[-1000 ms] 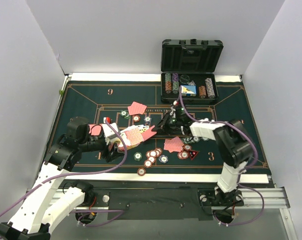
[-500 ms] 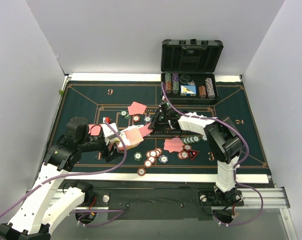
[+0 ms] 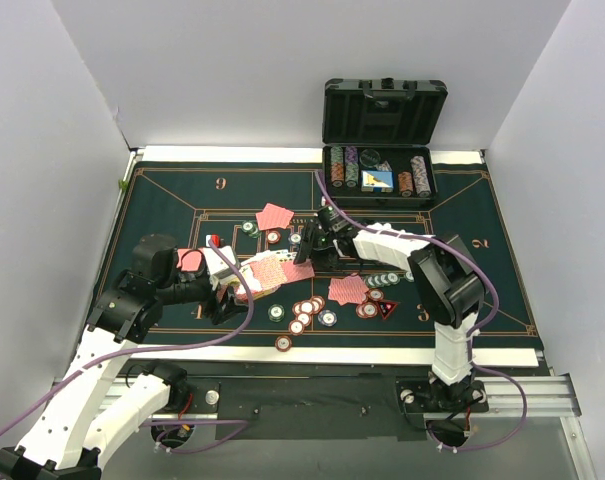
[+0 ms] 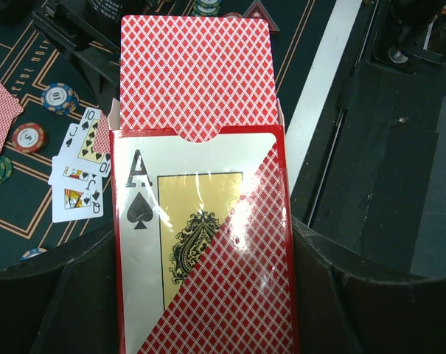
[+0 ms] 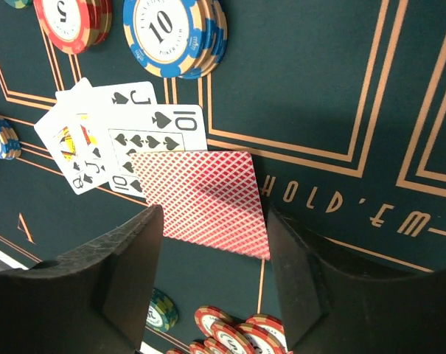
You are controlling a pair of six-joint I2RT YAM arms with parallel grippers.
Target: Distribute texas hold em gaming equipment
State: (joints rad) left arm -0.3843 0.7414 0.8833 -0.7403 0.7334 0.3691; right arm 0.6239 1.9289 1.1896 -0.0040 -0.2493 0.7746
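In the left wrist view my left gripper (image 4: pixel 204 295) is shut on a red card box (image 4: pixel 208 251) printed with an ace of spades, and pink-red-backed playing cards (image 4: pixel 197 74) stick out of its top. From above, that box (image 3: pixel 265 272) hangs over the mat's left middle. My right gripper (image 5: pixel 215 228) is open above a face-down card (image 5: pixel 204 195) that lies flat on the felt. The card touches the face-up jack and ten cards (image 5: pixel 123 144). From above, the right gripper (image 3: pixel 305 250) is just right of the box.
Poker chips sit in a cluster (image 3: pixel 307 310) near the front, and more (image 3: pixel 377 290) beside a face-down card pair (image 3: pixel 347 290). Another pair (image 3: pixel 275 215) lies farther back. The open black case (image 3: pixel 382 110) with chip stacks stands at the back right on the green mat (image 3: pixel 172 205).
The right gripper drew a card away from the box, then opened and let it go face down on the mat. The left arm and its box have stayed still.
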